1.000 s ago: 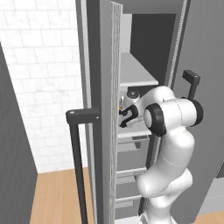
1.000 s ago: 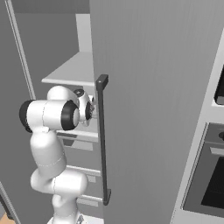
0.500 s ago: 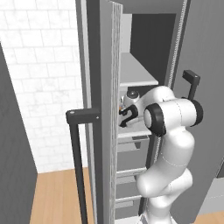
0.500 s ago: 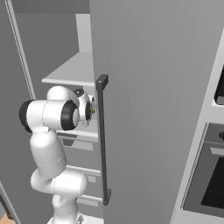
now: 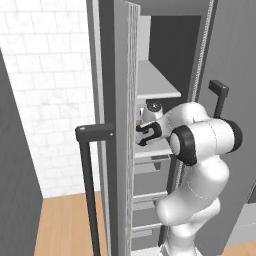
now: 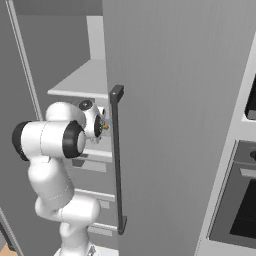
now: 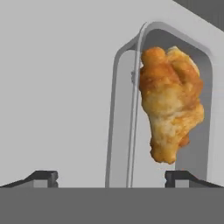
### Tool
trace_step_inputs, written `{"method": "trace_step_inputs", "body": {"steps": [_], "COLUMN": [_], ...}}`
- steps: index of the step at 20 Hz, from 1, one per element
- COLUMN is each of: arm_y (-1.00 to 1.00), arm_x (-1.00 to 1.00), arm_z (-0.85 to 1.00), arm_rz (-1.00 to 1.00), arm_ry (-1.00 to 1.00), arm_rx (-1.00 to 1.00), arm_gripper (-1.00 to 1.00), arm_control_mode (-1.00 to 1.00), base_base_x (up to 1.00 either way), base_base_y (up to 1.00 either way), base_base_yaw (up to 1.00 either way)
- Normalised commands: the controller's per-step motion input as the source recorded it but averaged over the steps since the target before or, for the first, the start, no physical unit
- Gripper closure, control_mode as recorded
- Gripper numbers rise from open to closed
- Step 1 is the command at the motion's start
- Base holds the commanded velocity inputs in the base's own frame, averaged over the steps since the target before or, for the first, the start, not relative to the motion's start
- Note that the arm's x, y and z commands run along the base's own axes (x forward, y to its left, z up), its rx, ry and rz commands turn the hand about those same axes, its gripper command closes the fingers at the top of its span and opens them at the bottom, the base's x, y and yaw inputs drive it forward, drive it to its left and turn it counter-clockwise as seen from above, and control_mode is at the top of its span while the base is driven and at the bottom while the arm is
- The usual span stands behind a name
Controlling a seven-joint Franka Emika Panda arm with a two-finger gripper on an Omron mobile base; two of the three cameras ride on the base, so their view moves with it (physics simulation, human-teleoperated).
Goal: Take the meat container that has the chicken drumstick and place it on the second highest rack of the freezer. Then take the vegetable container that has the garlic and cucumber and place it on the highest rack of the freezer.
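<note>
Freezer shelf [image 7: 57,87]: golden, lumpy chicken drumstick [image 7: 170,105]

Straight ahead of the gripper [image 7: 111,175], the chicken drumstick [image 7: 169,104] lies in its meat container [image 7: 122,113], apparently resting on the rack just below the highest rack [image 5: 156,82] inside the freezer [image 5: 172,40].

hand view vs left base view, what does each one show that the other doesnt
Hand view: the chicken drumstick seen close, lying in its pale container on a light-grey shelf surface, with the tool fingertips spread wide to either side of the container's left wall, touching nothing.

Left base view: the freezer with its open door and black bar handle, the highest rack, the drawers below, the white arm reaching in, and the white brick wall.

Both: the open tool at the shelf under the highest rack.
</note>
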Motion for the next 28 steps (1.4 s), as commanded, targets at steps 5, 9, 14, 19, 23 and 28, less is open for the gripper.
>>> {"method": "trace_step_inputs", "body": {"steps": [5, 9, 14, 19, 23, 28], "arm_y": [0.0, 0.0, -0.03, -0.06, -0.01, -0.01], "arm_x": [-0.78, -0.79, -0.93, -0.98, -0.87, -0.83], "arm_z": [0.64, 0.63, 0.54, 0.52, 0.61, 0.56], "arm_rz": [0.0, -0.05, -0.08, -0.09, -0.1, -0.09], "arm_ry": [0.0, 0.0, 0.05, 0.03, 0.09, 0.08], "arm_rx": [0.0, 0.0, 0.05, 0.07, 0.1, 0.07], "arm_gripper": [-1.0, -1.0, -1.0, -1.0, -1.0, -1.0], "arm_control_mode": [-1.0, -1.0, -1.0, -1.0, -1.0, -1.0], "base_base_x": [0.0, 0.0, 0.0, 0.0, 0.0, 0.0], "base_base_y": [0.0, 0.0, 0.0, 0.0, 0.0, 0.0], "base_base_yaw": [0.0, 0.0, 0.0, 0.0, 0.0, 0.0]}}
